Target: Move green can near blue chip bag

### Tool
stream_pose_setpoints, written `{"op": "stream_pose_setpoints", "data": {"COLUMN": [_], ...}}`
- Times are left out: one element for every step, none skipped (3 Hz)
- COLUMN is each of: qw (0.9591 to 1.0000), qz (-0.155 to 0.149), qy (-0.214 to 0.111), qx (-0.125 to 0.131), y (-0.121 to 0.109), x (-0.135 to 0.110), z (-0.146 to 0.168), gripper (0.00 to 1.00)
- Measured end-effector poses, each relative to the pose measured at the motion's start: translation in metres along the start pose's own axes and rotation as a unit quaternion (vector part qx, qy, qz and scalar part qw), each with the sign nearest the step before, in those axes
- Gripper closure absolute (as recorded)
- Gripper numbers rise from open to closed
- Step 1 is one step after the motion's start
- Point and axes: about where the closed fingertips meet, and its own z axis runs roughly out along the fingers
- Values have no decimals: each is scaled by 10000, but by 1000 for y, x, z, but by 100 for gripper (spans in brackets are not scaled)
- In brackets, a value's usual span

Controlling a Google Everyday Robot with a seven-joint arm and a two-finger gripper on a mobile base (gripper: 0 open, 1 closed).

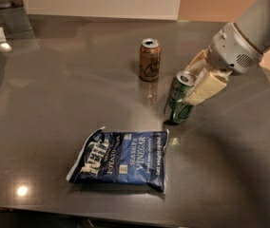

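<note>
Gripping the green can with the gripper at the right of the table, pale fingers clamped against its upper half. Tilted, top leaning toward the arm, base just beside the upper right corner of the blue chip bag. Standing upright a little behind, apart from both: a brown-orange can.

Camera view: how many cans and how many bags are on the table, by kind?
Cans: 2 (green can, held by the gripper at the right; brown-orange can behind it)
Chip bags: 1 (blue chip bag, at the front)
Total: 3
</note>
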Motion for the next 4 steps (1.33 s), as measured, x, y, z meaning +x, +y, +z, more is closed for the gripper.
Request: {"op": "stream_pose_setpoints", "data": {"qw": [9998, 9994, 9989, 9989], "qz": [-139, -278, -390, -400], "qy": [28, 62, 75, 73], "qx": [-121, -176, -258, -243], "y": [4, 8, 11, 11], "x": [-6, -11, -14, -15], "z": [13, 21, 26, 26], "gripper": [100, 83, 60, 37]}}
